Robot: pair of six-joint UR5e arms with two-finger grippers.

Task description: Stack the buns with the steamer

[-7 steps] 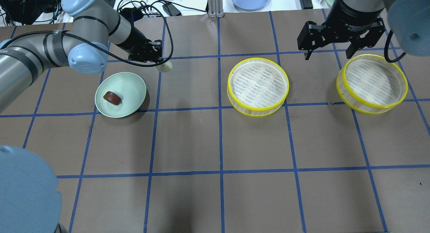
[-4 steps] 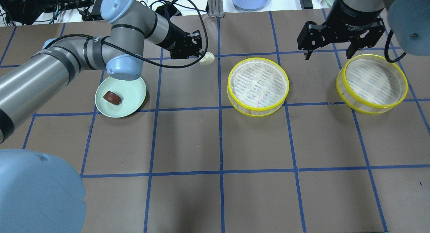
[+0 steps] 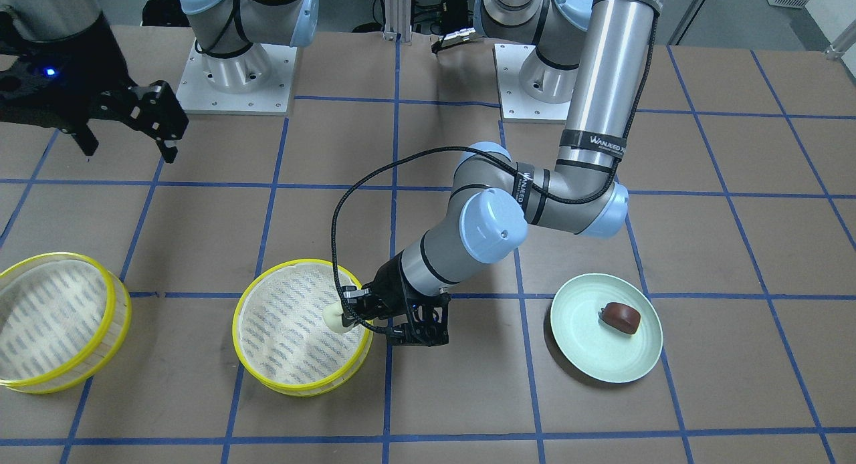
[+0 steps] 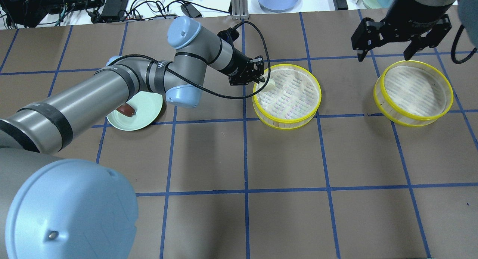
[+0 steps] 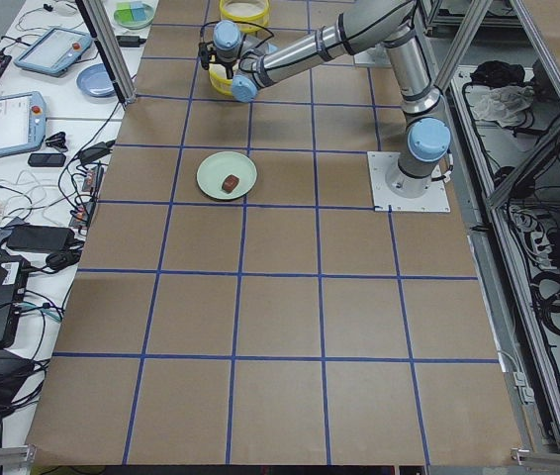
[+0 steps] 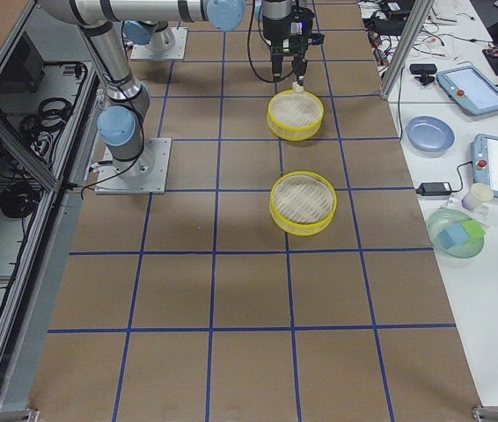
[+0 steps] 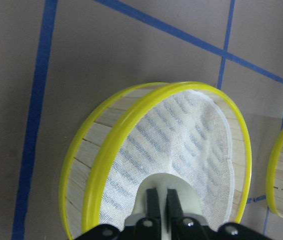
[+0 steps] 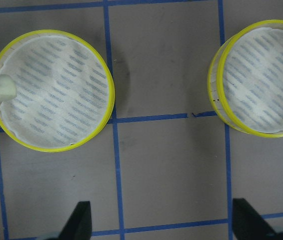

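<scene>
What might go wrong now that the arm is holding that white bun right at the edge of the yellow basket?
1. The white bun hangs only just inside the rim of the middle steamer. If the left gripper opens its jaws here, the bun may hit the rim or tumble onto the table.
2. The jaws sit very close to that rim, so lowering further might knock or shove the basket.

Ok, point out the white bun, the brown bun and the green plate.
white bun (image 8: 4,88): right wrist view, its rounded top.
brown bun (image 3: 620,316): front-facing view, its middle.
green plate (image 3: 580,343): front-facing view, bare inner surface.
</scene>
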